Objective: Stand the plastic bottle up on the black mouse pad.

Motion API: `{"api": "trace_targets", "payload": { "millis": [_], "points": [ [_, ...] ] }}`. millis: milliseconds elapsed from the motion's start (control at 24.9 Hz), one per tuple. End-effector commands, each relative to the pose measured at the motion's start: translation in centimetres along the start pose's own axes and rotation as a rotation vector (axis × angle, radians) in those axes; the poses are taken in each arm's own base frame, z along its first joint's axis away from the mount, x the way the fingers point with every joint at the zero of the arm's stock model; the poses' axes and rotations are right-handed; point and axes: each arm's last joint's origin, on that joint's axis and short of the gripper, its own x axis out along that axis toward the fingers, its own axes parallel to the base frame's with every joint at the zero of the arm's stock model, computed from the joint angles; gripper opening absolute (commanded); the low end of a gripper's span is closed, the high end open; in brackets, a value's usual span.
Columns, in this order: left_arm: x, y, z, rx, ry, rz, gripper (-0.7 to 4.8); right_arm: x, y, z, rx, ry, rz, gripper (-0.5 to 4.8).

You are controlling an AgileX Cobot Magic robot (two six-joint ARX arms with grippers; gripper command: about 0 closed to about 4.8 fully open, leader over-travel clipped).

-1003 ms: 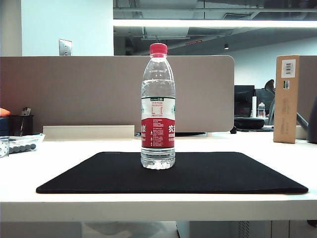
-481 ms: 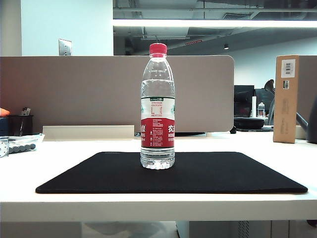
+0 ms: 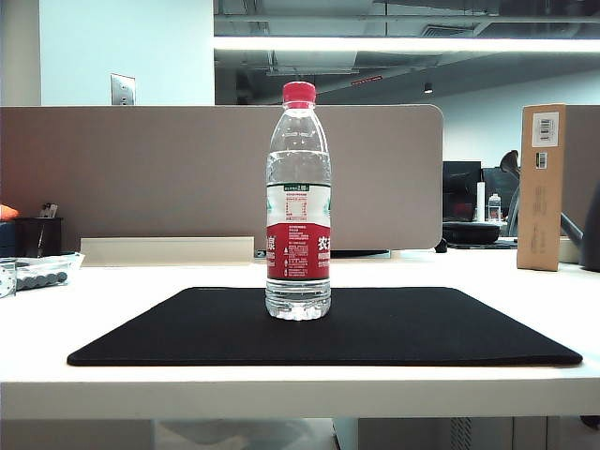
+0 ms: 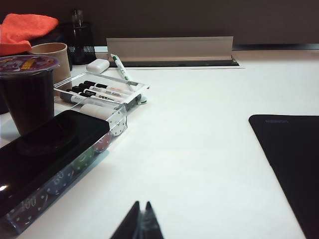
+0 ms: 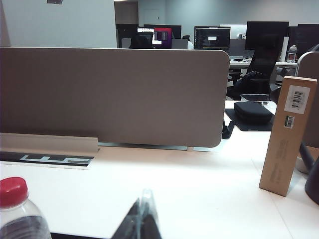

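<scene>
Standing upright near the middle of the black mouse pad [image 3: 375,328], the plastic bottle [image 3: 298,202] is best left alone, with the left gripper [image 4: 141,221] and right gripper [image 5: 141,219] kept pinched shut, empty and backed off.

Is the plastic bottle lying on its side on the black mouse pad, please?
No, the bottle stands upright near the middle of the mouse pad, its red cap on top, with no pincer touching it.

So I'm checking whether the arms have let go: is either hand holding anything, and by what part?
Nothing is held. The plastic bottle stands alone on the black mouse pad; the left hand and right hand are shut and empty.
</scene>
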Motion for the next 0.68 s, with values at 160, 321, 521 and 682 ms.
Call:
{"api": "trace_targets", "payload": {
  "millis": [160,321,521,682],
  "points": [
    [0.0,0.0,0.2,-0.003,-0.011,0.003,-0.04,-2.7,-5.1,-0.9,-0.018,0.031,-0.139,-0.05],
    [0.0,0.0,0.2,-0.003,-0.011,0.003,-0.04,-4.7,-7.6,-3.9,0.010,-0.038,-0.192,-0.05],
    [0.0,0.0,0.2,-0.003,-0.011,0.002,-0.04,-6.3,-8.9,-7.7,0.040,-0.117,-0.120,-0.05],
    [0.0,0.0,0.2,-0.003,-0.011,0.002,-0.04,-5.8,-9.1,-9.9,0.051,-0.071,0.017,-0.05]
  ]
}}
